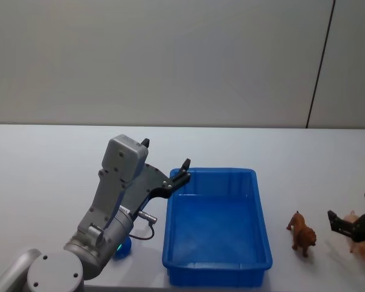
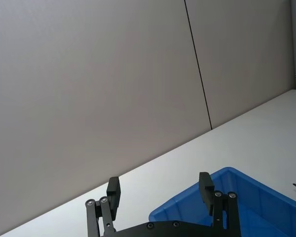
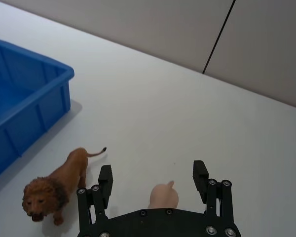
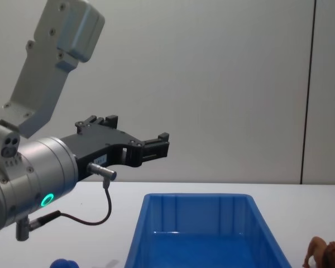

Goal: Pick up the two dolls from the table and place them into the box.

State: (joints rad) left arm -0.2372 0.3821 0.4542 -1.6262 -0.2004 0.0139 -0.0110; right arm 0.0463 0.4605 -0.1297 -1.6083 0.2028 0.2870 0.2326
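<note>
This looks like a robot test lab. A wide, plain white table [image 1: 48, 158] runs back to a flat grey panelled wall [image 1: 170, 61], with one dark vertical seam [image 1: 321, 64] at about one o'clock. A grey robot arm [image 1: 112, 194] reaches in from seven o'clock beside a blue plastic box [image 1: 213, 225] set at six o'clock.

No text, label, brand or number I can read, any marking on the left arm [image 4: 44, 167] perhaps too small
</note>
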